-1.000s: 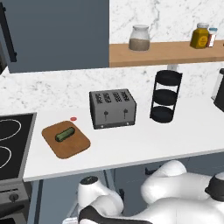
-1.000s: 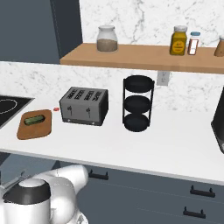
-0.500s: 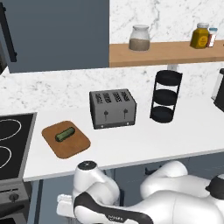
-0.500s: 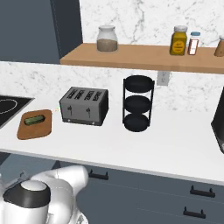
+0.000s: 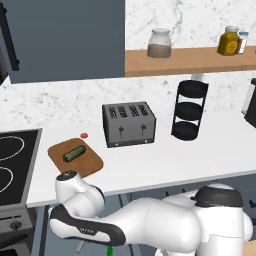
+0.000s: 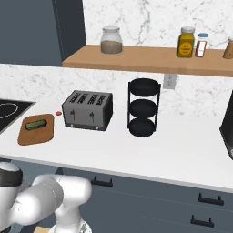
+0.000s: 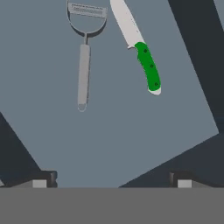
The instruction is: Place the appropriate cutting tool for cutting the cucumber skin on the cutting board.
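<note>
Peeler (image 7: pixel 83 65) lying flat on grey drawer floor (image 7: pixel 109 131), blade head toward top of hand view, handle pointing down toward claw (image 7: pixel 112 181). Knife (image 7: pixel 139 48) with green handle just beside it on the right, apart, white blade angled toward upper left. Both well clear of the drawer floor's edges below. Claw spread wide, fingertips (image 7: pixel 41 181) far apart at bottom of hand view, gripping nothing, short of the peeler.

Cutting board (image 5: pixel 75 158) up on white desk (image 5: pixel 200 155), near its front edge at the left end, beside stovetop (image 5: pixel 12 165). Cucumber (image 5: pixel 74 153) lying on middle of board, slanted. Small red dot (image 5: pixel 84 135) on desk just behind board. Toaster (image 5: pixel 128 124) right of board, near mid desk. Black three-tier stand (image 5: pixel 189 110) further right, toward back. Jars on wooden shelf (image 5: pixel 190 59) above desk.
</note>
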